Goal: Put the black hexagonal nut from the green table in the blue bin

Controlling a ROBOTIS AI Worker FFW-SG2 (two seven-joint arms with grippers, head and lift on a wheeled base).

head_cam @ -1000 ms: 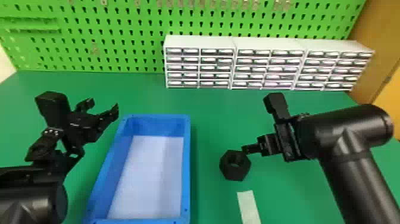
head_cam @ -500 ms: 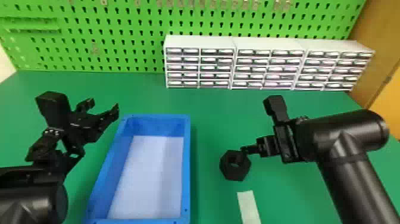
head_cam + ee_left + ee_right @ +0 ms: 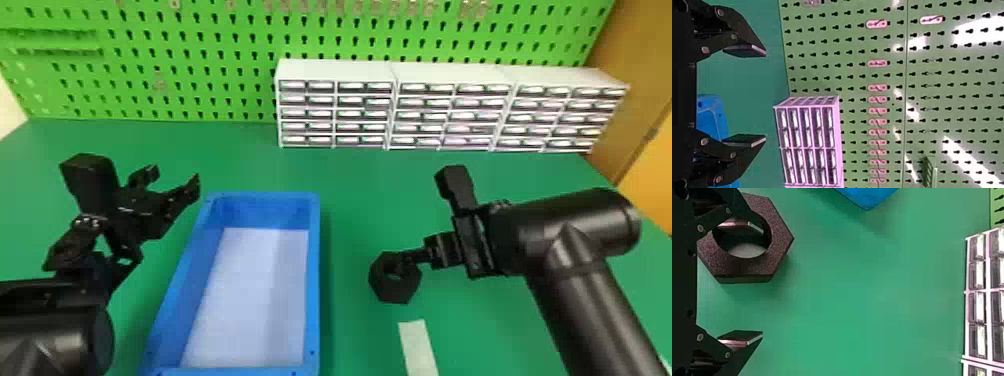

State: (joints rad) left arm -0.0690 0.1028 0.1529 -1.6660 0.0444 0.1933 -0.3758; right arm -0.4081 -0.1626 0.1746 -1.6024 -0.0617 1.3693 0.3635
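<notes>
From where I stand, the large black hexagonal nut (image 3: 395, 289) lies on the green table (image 3: 350, 200), to the right of the blue plastic bin (image 3: 314, 280). Its far side is partly covered by the black right gripper (image 3: 412, 256), whose two fingers overlap in the head view. The right wrist view shows them wide apart: one finger (image 3: 736, 224) reaches over the nut's round hole, hiding part of the ring, and the other (image 3: 742, 338) stands outside it, beside the nut. The claw isn't closed round anything; whether that first tip dips into the hole or touches the nut, I can't tell.

The black left gripper (image 3: 175, 177) is spread wide too, to the left of the bin by its far left corner. The bin's near rim runs along the head view's bottom edge, which also cuts off the flat pale strip (image 3: 419, 347) nearer than the nut. In the left wrist view a finger covers some of the bin.

For moving, there's a band of green tabletop between the nut and the bin's right rim, and a broader stretch back to the white drawer cabinets (image 3: 335, 70) standing against the green pegboard (image 3: 200, 75). The bin's raised walls surround its pale floor.
</notes>
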